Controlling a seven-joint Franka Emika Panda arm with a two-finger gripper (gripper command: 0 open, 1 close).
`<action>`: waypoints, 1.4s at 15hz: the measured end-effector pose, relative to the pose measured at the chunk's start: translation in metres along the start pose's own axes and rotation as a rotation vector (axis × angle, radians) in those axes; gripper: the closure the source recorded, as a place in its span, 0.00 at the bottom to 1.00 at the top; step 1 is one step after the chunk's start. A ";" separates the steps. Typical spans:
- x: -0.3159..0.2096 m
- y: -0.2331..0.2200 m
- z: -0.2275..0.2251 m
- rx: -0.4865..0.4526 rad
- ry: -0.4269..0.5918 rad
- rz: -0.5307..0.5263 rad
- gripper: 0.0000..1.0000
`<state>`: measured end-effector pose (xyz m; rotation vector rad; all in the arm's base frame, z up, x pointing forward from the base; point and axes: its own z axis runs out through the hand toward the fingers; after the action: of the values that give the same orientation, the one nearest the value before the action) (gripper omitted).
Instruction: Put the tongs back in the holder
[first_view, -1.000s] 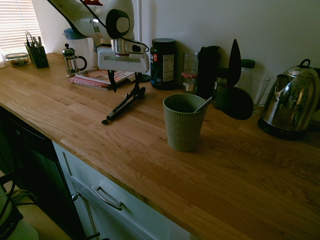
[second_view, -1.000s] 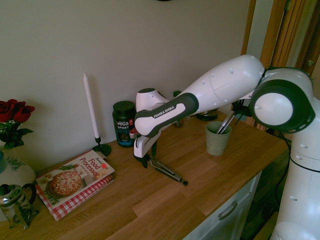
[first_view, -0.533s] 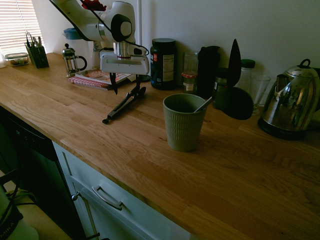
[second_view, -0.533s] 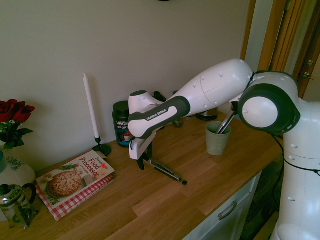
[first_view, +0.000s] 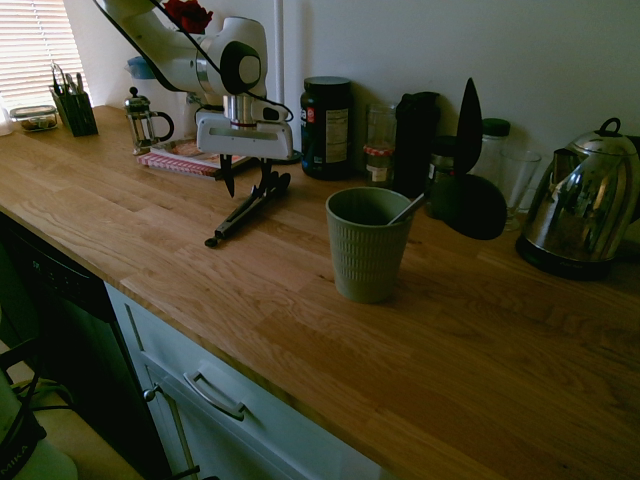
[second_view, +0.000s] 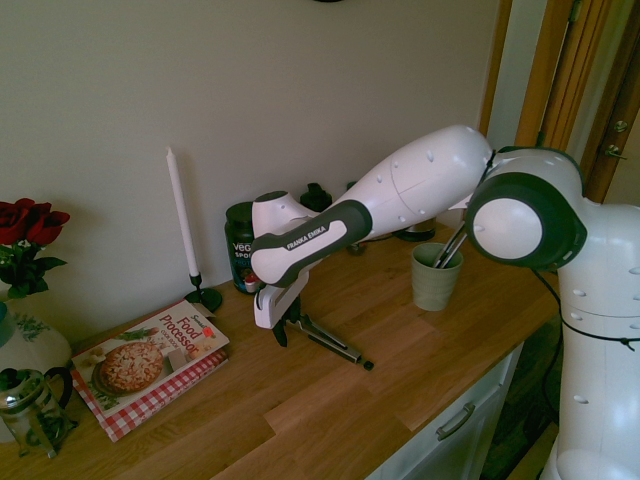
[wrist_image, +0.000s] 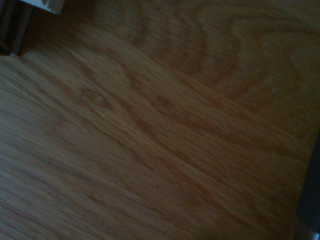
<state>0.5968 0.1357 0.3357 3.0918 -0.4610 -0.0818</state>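
Observation:
The tongs (first_view: 245, 212) lie flat on the wooden counter, with their joined end toward the front edge and their black tips toward the wall; they also show in the second exterior view as the tongs (second_view: 332, 344). My gripper (first_view: 247, 180) points straight down over the tip end, low to the counter, with its jaws apart on either side of that end. From the other side the gripper (second_view: 284, 328) sits right at the tongs' wall-side end. The sage-green ribbed holder (first_view: 367, 245) stands upright to the right, apart from the tongs, with a thin spoon handle (first_view: 408, 208) in it. The wrist view is mostly bare wood.
A cookbook (first_view: 195, 155) and a French press (first_view: 147, 120) sit behind the gripper. A black canister (first_view: 326, 127), jars (first_view: 380, 145) and a kettle (first_view: 585, 200) line the wall. A candle (second_view: 182, 215) stands by the book, and a cutlery caddy (first_view: 75, 105) at the far left.
The gripper has dropped lower over the tongs' tip end and shifted slightly toward the wall. Its fingers stand a little closer together. The tongs have not moved.

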 end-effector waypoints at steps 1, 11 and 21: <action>0.000 0.000 0.000 0.000 0.000 0.002 1.00; 0.015 0.024 -0.001 -0.004 0.015 0.055 1.00; 0.025 0.027 -0.029 0.012 0.052 0.117 1.00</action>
<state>0.6142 0.1029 0.3636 3.0623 -0.6408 0.0022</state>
